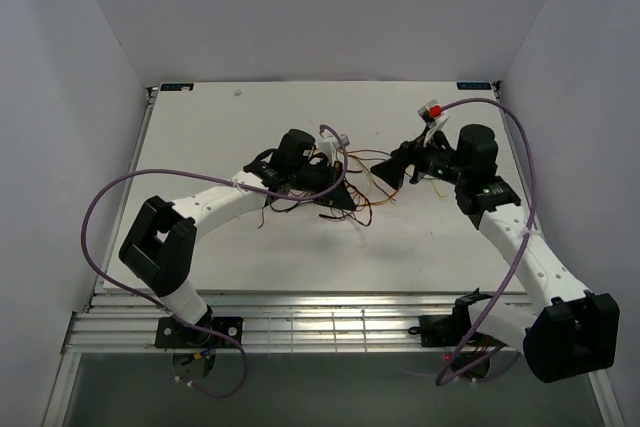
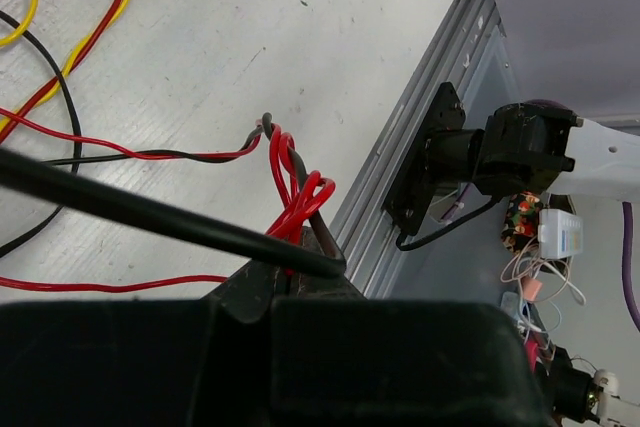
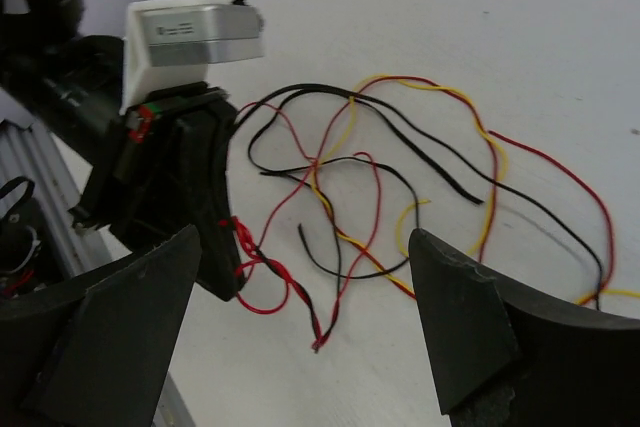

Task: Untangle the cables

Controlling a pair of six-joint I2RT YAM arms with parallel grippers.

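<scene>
While table (image 1: 250,257) carries cables (image 3: 318,165) mid-surface, between arms, left gripper (image 2: 300,247) clamps tight on twisted red loop; right gripper (image 3: 303,247) hovers above loose red, black, yellow strands, fingers spread wide, holding nothing.

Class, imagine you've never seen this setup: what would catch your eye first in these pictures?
A tangle of red, black and yellow cables sprawls on the white table between the arms. The left gripper is pinched shut on a twisted red loop at the tangle's edge, while the right gripper hangs wide open facing it.
</scene>
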